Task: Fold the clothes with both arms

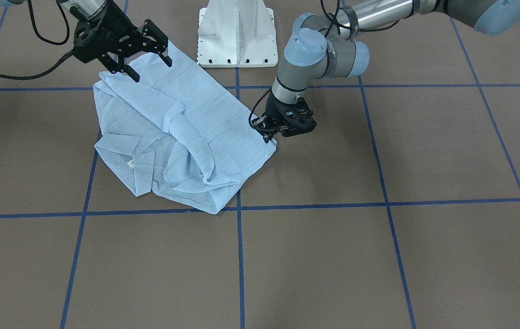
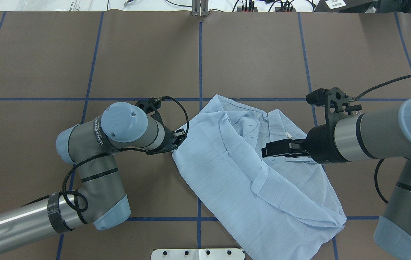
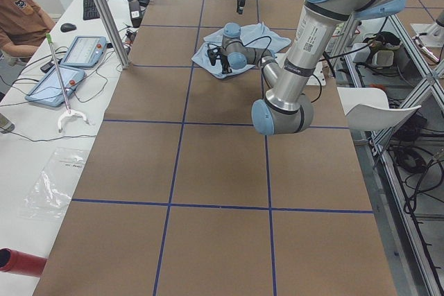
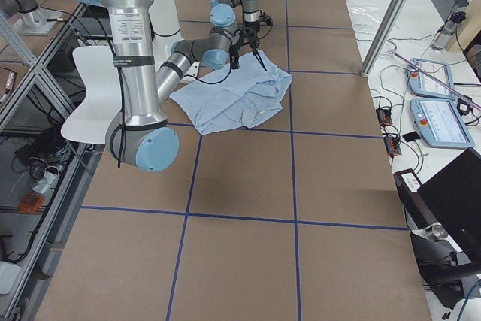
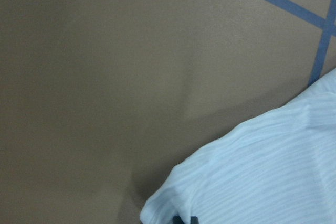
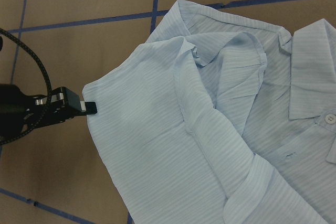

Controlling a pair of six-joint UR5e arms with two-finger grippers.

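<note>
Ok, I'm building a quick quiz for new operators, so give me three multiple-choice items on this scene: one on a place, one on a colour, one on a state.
1. Where is the left gripper?
A) at the collar
B) at a corner of the shirt
C) over bare table, far from the cloth

2. What colour are the lines on the table?
A) blue
B) red
C) yellow

3. How is the right gripper?
A) shut on a sleeve
B) shut on the collar
C) open, holding nothing

Answers:
1 B: its fingertips meet the shirt's corner on that arm's side.
2 A: the grid lines are blue on a brown top.
3 C: its fingers stand spread apart above the shirt.
</note>
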